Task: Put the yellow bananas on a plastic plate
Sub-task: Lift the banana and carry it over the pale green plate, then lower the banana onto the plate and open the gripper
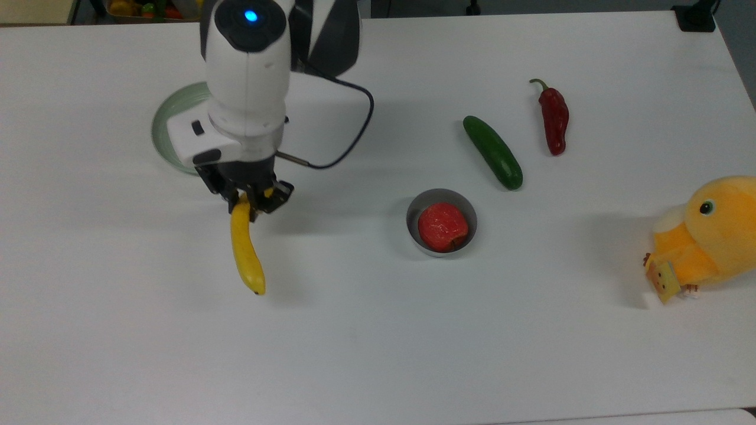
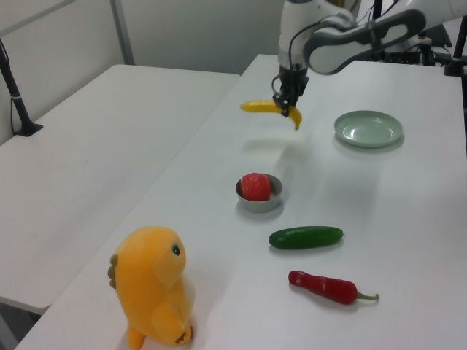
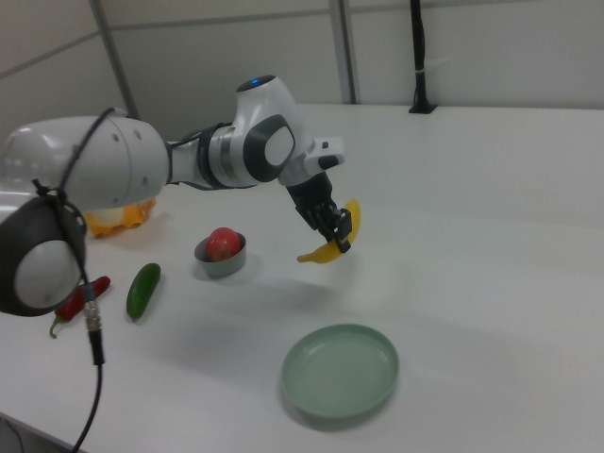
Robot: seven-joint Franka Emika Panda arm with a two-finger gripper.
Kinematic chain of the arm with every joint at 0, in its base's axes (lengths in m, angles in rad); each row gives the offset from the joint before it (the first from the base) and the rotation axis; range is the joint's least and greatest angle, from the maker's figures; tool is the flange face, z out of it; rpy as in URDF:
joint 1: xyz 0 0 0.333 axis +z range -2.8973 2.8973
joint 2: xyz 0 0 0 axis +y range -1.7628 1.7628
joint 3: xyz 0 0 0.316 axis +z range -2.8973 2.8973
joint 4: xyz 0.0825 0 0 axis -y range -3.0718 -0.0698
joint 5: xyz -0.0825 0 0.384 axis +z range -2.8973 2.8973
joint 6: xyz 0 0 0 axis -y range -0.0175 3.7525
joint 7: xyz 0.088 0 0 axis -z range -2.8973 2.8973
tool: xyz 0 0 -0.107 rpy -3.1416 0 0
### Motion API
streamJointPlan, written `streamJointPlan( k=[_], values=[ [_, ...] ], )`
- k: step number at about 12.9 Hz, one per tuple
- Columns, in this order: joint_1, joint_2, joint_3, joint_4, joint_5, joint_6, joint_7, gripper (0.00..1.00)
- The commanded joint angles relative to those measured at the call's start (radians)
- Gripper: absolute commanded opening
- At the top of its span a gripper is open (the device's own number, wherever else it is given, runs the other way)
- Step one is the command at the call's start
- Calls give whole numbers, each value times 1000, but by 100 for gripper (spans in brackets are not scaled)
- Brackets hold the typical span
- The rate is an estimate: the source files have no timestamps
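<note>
The gripper (image 1: 248,198) is clamped tight on the yellow bananas (image 1: 244,251), a single curved fruit pinched near one end, and it hangs clear of the white table (image 1: 378,330); in the left view the banana (image 2: 271,108) floats above its own soft shadow on the tabletop, and in the right view it (image 3: 330,247) hangs tilted under the black fingers (image 3: 333,225), off the surface; in the top view the fruit's free, dark-tipped end points toward six o'clock from the gripper; the plastic plate (image 1: 162,127), pale green and round, sits on the table at about eleven o'clock from the gripper in the top view, partly hidden by the arm's white wrist (image 1: 245,77), and it lies bare in the left view (image 2: 368,128) and the right view (image 3: 340,370); a grey metal bowl (image 1: 441,222) with a red fruit (image 1: 443,226) inside stands at three o'clock from the banana in the top view, well apart; a dark-green cucumber (image 1: 492,152) lies at one o'clock from the bowl, with a red pepper (image 1: 554,120) just beyond it; a yellow plush toy (image 1: 706,239) sits at the top view's right edge; the tabletop is plain, matte white; the left view shows a second white table (image 2: 95,138) beside it and a pale wall behind.
</note>
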Motion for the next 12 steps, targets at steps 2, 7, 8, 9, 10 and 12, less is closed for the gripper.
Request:
streamJointPlan(
  k=[2, 7, 8, 9, 10, 12],
  values=[
    [-34, -268, 0, -340, 6, -2, -218, 24],
    [-18, -444, -119, -552, 6, -9, -403, 25],
    [-20, -444, -130, -563, 6, -34, -441, 27],
    [-23, -442, -142, -581, 6, -55, -479, 27],
    [-28, -435, -145, -584, 6, -55, -492, 27],
    [-32, -419, -149, -583, 5, -55, -495, 33]
  ],
)
